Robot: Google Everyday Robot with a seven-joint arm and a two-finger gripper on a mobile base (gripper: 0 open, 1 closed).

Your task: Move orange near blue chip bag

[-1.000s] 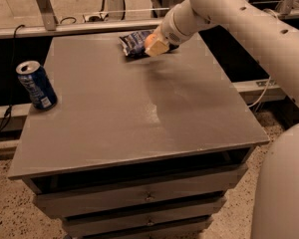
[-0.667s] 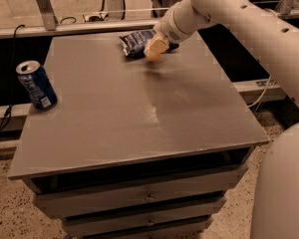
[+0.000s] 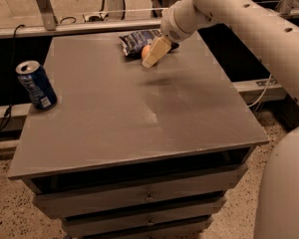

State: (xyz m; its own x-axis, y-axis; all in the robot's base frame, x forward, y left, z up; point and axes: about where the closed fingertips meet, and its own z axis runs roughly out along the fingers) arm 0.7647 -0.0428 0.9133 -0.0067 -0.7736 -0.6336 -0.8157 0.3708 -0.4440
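Note:
The orange point(image 3: 145, 50) sits beside the tan fingers point(image 3: 156, 50) of my gripper point(image 3: 150, 59), only its left side showing. The gripper is open and the orange rests on the table, with its shadow on the top just below. The blue chip bag point(image 3: 135, 40), dark and crinkled with white print, lies flat at the table's far edge, right behind and touching the orange's outline. My white arm reaches in from the upper right.
A blue soda can point(image 3: 36, 84) with a silver top stands upright near the left edge of the grey table point(image 3: 139, 123). Drawers run below the front edge. A rail and cables lie behind the table. My white base point(image 3: 289, 193) is at the lower right.
The gripper has moved slightly up, staying next to the chip bag. The can and the bag have not moved.

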